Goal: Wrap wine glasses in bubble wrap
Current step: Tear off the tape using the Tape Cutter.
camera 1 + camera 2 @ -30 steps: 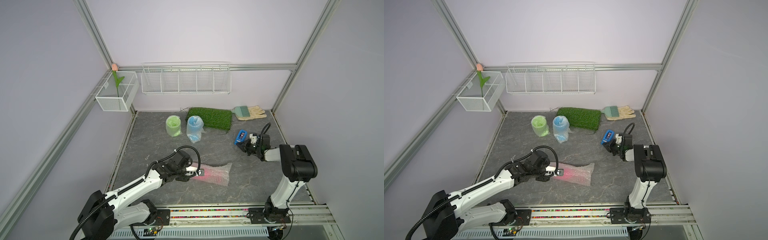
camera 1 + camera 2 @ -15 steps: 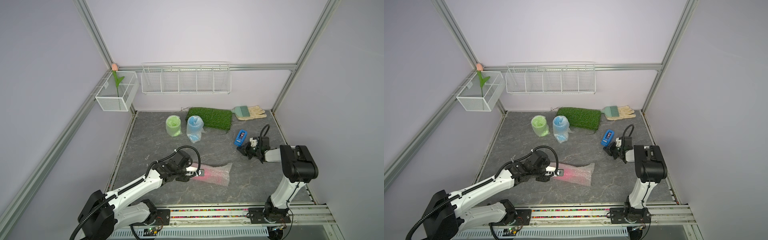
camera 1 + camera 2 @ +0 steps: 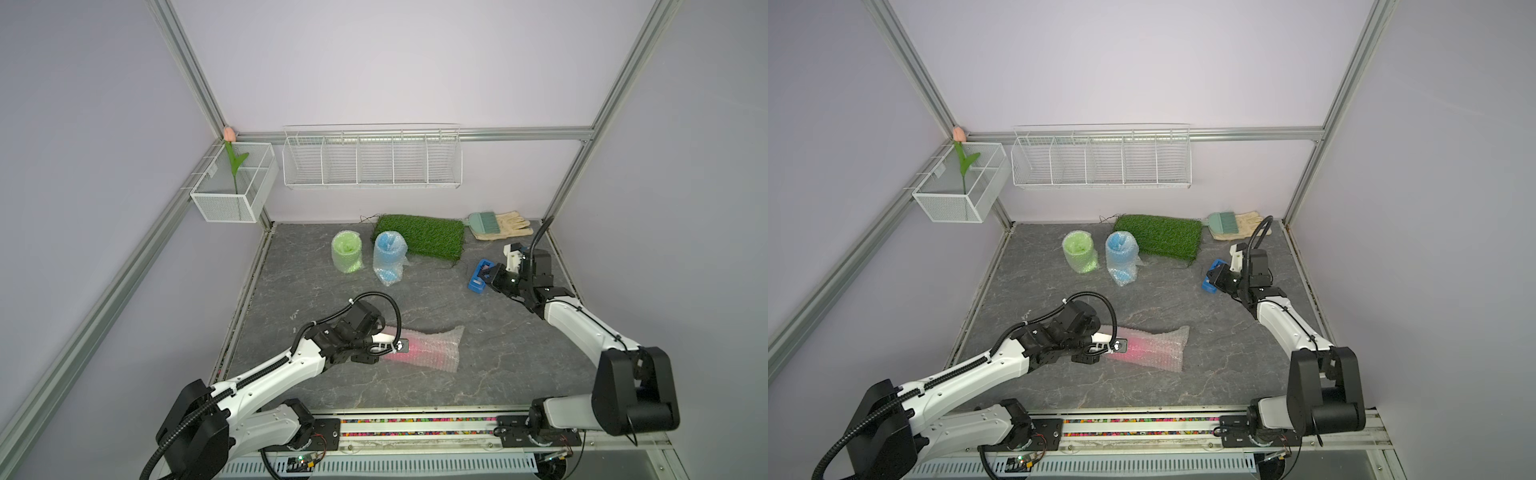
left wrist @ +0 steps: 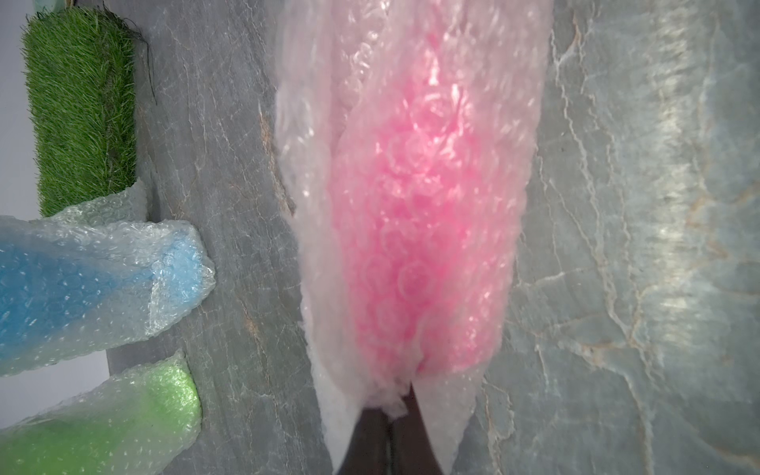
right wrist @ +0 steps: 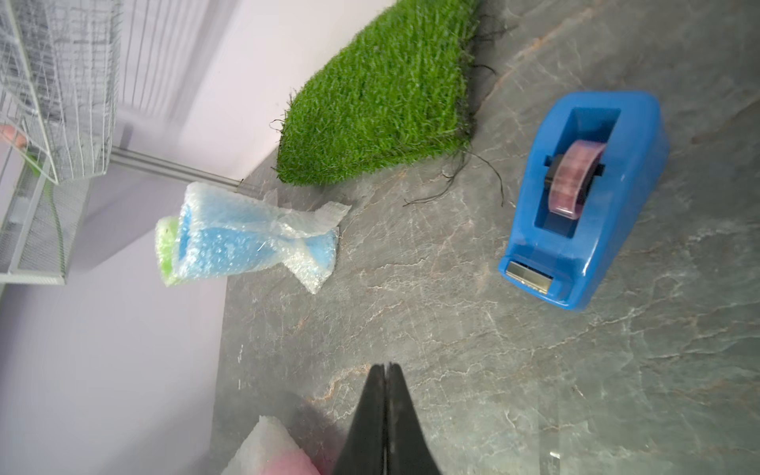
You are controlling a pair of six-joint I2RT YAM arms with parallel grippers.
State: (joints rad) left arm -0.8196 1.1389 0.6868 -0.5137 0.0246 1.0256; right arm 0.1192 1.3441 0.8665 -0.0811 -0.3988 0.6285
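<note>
Well apart from the blue tape dispenser (image 3: 478, 280), the pink goblet (image 4: 411, 246) lies on its side in bubble wrap (image 4: 312, 123), long axis running straight out from my left gripper (image 4: 390, 413), clenched on the wrap's end; my right gripper (image 5: 385, 368), clenched empty, hovers beside that dispenser.

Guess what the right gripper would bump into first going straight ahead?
Probably the green artificial-grass mat, unless the shut right gripper dips onto the grey stone-look table first; depth is unclear.
</note>
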